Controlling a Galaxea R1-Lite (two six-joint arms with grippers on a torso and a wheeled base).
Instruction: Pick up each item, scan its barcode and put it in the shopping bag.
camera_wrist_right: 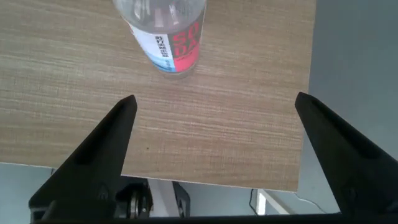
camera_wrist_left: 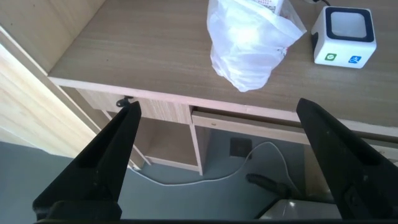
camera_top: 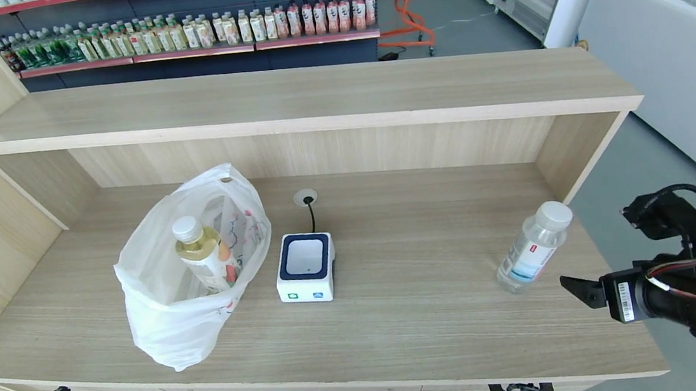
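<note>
Right pincer [camera_wrist_right: 216, 102]: spread wide and holding nothing; it hangs over the near right corner of the pale wood-grain tabletop [camera_top: 409, 304].
Clear plastic water bottle with a white cap and a blue-and-red label [camera_top: 532, 248]: upright on the tabletop just ahead of my right pincer, facing the gap between its fingers and touching neither one.
Left pincer [camera_wrist_left: 219, 106]: also wide open and empty; it sits lower than the tabletop's front edge and out in front of it, over the grey floor.
Thin white plastic shopping bag [camera_top: 169, 327]: on the tabletop ahead of and above my left pincer, close to the front edge, with its mouth open.
Bottle of yellowish drink with a white cap [camera_top: 204, 257]: inside the bag, leaning slightly.
White box-shaped scanner with a dark blue window frame [camera_top: 306, 266]: just beside the bag on the side toward my right pincer, well apart from the water bottle; a black cable [camera_top: 311, 215] runs from its back.
</note>
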